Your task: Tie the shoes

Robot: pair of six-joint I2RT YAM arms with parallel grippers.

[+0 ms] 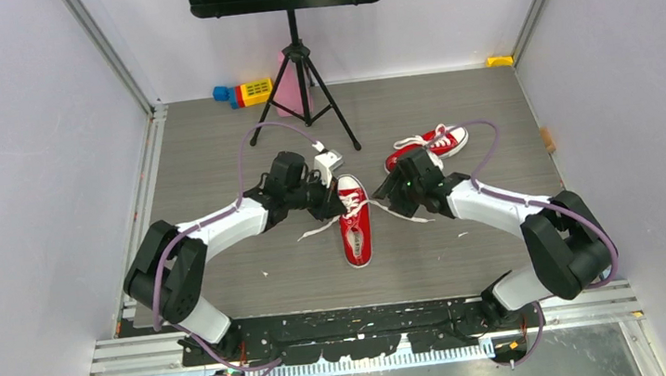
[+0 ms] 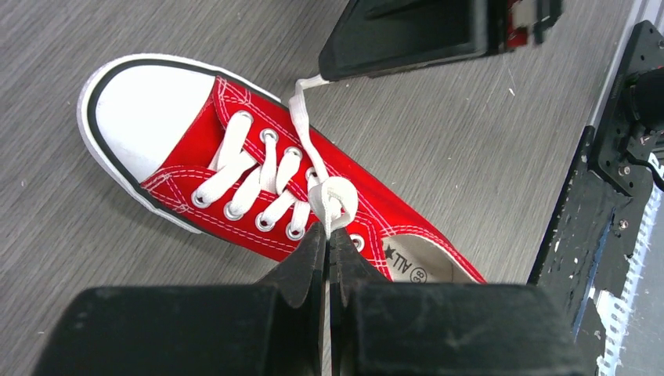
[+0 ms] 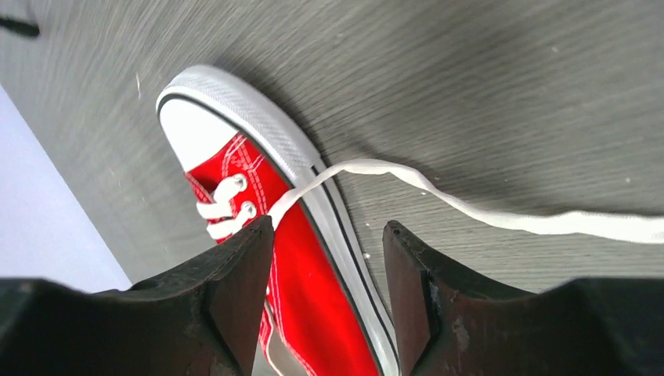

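1. The left gripper has two black tapered fingers. They are pinched together on the white lace, a flat woven cord, where it bunches into a small twist at the top eyelets.
2. That twist sits on the near shoe, a small red canvas low-top sneaker with white stitching, metal-ringed eyelets, a smooth white rubber toe cap and a black-lined sole edge. The shoe lies upright in the middle of the table, between the two arms, with its toe away from the bases.
3. The right gripper hangs just beside the shoe's sole with its worn black jaws apart and nothing between them. The loose lace end lies slack and wavy across the tabletop beyond its fingertips.
4. By the look of it, only a first crossing or simple knot has been drawn up. No bow loops show, so the bow is left to do.
5. The far shoe, the matching red sneaker, lies near the right arm's wrist. Its laces are gathered on top, but it is too small to tell whether they form a finished bow.
6. Everything rests on a grey wood-grain tabletop, matte and finely streaked.
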